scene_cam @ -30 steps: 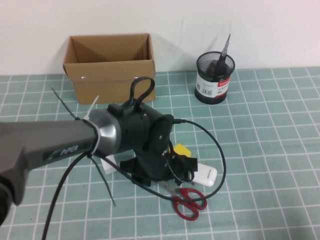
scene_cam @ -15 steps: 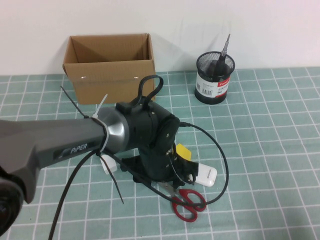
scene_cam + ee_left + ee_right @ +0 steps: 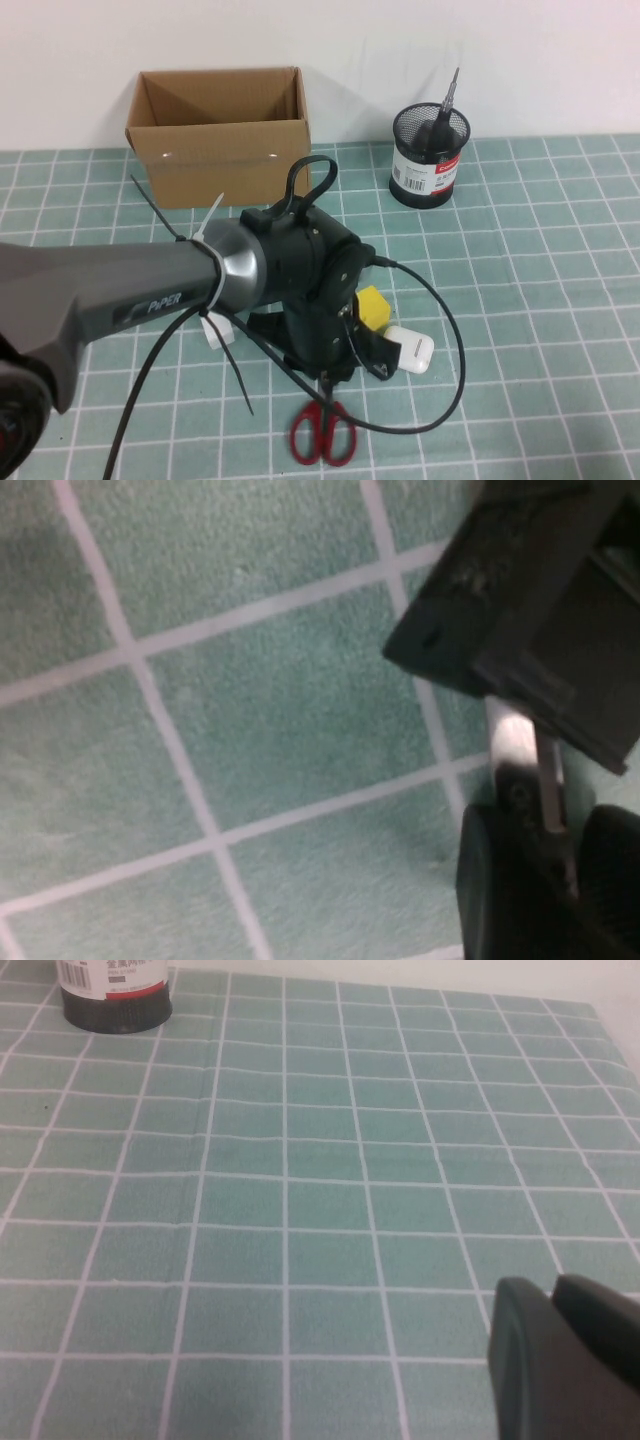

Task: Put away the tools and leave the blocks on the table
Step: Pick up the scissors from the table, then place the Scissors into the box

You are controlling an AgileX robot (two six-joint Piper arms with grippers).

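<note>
My left gripper (image 3: 325, 378) points down at the teal grid table (image 3: 540, 300) and is shut on the steel blades of the red-handled scissors (image 3: 321, 436), whose handles hang toward the front edge. In the left wrist view a blade (image 3: 518, 748) runs between the dark fingers (image 3: 500, 880). The black-handled screwdriver (image 3: 432, 130) stands in a black mesh cup (image 3: 429, 172). The yellow block (image 3: 372, 304) lies beside the gripper and a white block (image 3: 215, 331) shows under the arm. The orange block is hidden. My right gripper (image 3: 553, 1305) is shut over bare mat.
An open cardboard box (image 3: 218, 135) stands at the back left. A white glossy case (image 3: 412, 351) lies just right of the left gripper. A black angular piece (image 3: 520, 610) sits close to the fingers. The mesh cup also shows in the right wrist view (image 3: 115, 995).
The scissors have swung round: the red handles moved from the right of the gripper to straight in front of it. The left arm shifted slightly right.
</note>
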